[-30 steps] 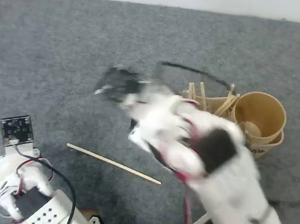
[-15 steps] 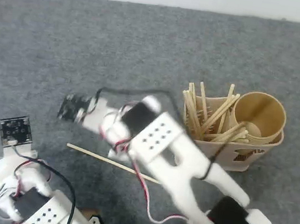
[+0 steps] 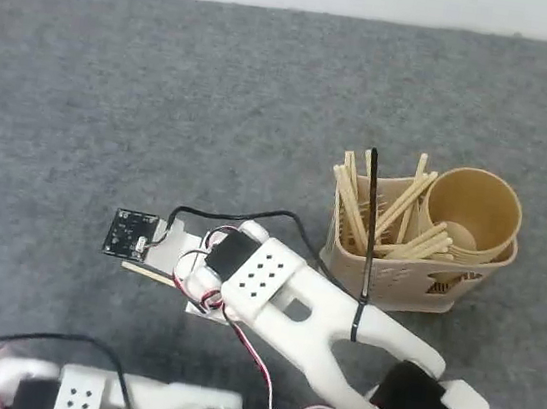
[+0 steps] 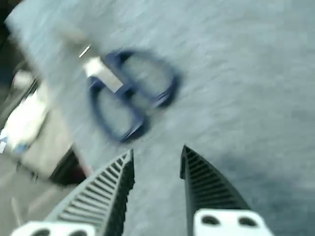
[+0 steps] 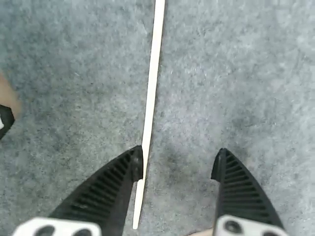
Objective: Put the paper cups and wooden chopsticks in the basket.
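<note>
The right hand (image 5: 179, 156), spread wide, hovers over the last loose chopstick (image 5: 151, 88) on the bench, left of the filled basket (image 3: 395, 278); it likely needs centring over the stick before closing

My right gripper (image 5: 179, 155) points down, jaws spread wide, arm (image 3: 291, 303) stretched low; my left gripper (image 4: 156, 153) looks parted too, I think.

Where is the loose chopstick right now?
On the carpet left of the basket, the chopstick lies below the open right end effector, beside one fingertip.
</note>
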Controlling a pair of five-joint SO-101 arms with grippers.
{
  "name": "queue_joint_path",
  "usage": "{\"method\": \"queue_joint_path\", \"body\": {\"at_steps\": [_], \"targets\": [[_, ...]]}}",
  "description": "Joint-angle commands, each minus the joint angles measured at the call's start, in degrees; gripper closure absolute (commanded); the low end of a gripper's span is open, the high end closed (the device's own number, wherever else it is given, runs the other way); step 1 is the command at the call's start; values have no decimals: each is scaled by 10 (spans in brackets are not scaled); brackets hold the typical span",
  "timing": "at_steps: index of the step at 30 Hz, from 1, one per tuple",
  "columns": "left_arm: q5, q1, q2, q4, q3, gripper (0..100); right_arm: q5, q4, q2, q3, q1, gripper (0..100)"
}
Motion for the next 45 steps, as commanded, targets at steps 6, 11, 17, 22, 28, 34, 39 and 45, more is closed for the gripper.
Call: {"method": "queue_joint_path", "body": {"at_steps": [6, 11, 17, 22, 28, 34, 39, 45], "targets": [[-3, -160, -11, -11, -4, 855, -8, -24, -4, 22, -6, 769], [-2, -167, -11, -12, -4, 855, -8, -79, -4, 78, -9, 769], [-2, -167, -11, -12, -4, 855, -8, -80, -3, 84, -36, 837], [-2, -167, -11, -12, -4, 855, -7, -81, 15, 84, -35, 868], [-2, -167, -11, -12, -4, 855, -6, -88, 113, 56, -33, 872], [-2, -167, -11, -12, -4, 855, -4, -62, 140, 22, -33, 970], [-2, -167, -11, -12, -4, 855, -4, -62, 139, 22, -33, 992], [-2, -167, -11, -11, -4, 855, 1, -35, 53, 6, -17, 991]]}}
